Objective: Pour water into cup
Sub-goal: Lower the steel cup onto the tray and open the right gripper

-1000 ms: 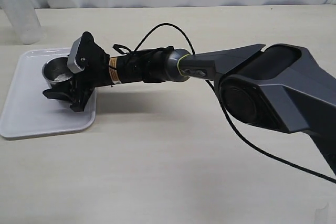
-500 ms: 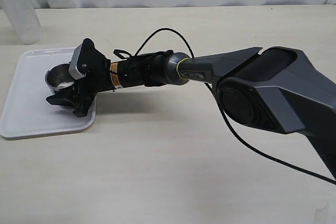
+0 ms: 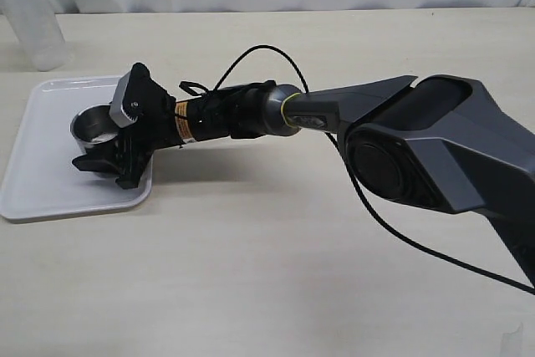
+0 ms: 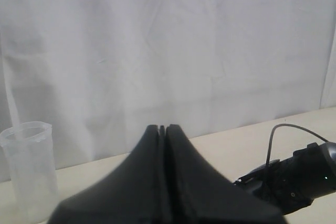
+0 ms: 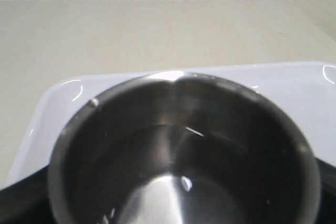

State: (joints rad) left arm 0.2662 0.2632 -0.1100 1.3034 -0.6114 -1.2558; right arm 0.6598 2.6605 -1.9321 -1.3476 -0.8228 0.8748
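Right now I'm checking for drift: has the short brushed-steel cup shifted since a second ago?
Yes. The short brushed-steel cup has shifted slightly toward the near edge of the flat white plastic tray.

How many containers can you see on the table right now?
2. The steel cup is on the white tray. The translucent plastic beaker stands off the tray, behind it near the backdrop. The right arm may hide something small.

text: none legible | sticker [image 3: 181,119] on right arm [image 3: 334,106]: print too small
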